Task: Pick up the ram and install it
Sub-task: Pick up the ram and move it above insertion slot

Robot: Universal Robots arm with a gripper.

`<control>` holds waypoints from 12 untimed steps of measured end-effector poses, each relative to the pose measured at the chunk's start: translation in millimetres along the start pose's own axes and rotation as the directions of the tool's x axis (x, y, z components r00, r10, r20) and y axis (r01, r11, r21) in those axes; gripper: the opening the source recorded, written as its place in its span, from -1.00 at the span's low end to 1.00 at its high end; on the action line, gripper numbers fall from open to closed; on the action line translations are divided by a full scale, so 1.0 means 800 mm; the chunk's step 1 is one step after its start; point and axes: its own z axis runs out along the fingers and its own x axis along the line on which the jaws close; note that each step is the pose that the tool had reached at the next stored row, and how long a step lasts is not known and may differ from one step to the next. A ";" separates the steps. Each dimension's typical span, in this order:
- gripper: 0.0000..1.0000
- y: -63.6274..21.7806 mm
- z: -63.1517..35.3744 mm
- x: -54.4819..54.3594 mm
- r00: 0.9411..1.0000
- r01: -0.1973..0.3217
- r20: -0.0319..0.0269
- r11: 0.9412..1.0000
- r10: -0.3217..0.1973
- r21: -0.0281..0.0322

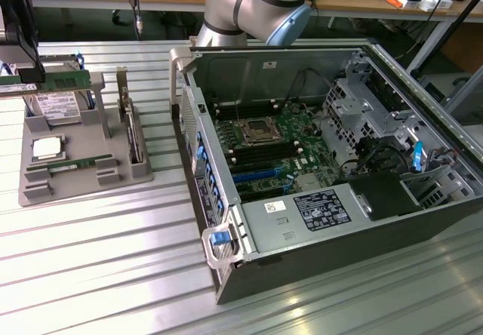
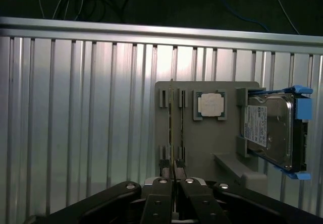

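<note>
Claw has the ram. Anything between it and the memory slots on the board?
Yes: the computer case's side wall rises between the ram, held in the shut claw over the gray fixture, and the memory slots. The case is open on top, and nothing visible covers those slots.

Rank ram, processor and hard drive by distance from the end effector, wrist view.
1. ram: gripped edge-on in the end effector.
2. processor: in its pocket mid-tray.
3. hard drive: standing on edge at the tray's end, blue rails on it.
</note>
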 end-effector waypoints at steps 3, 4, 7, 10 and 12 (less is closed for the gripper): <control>-0.76 -0.002 0.000 0.000 1.000 0.000 0.000 1.000 0.000 0.000; -0.76 -0.004 0.000 0.000 1.000 0.000 0.000 1.000 0.000 0.000; -0.76 -0.011 0.000 0.001 1.000 0.000 0.000 1.000 0.000 0.000; -0.76 -0.017 -0.001 0.001 1.000 0.000 0.000 1.000 0.000 0.000; -0.76 -0.019 -0.001 0.001 1.000 0.000 0.000 1.000 0.000 0.000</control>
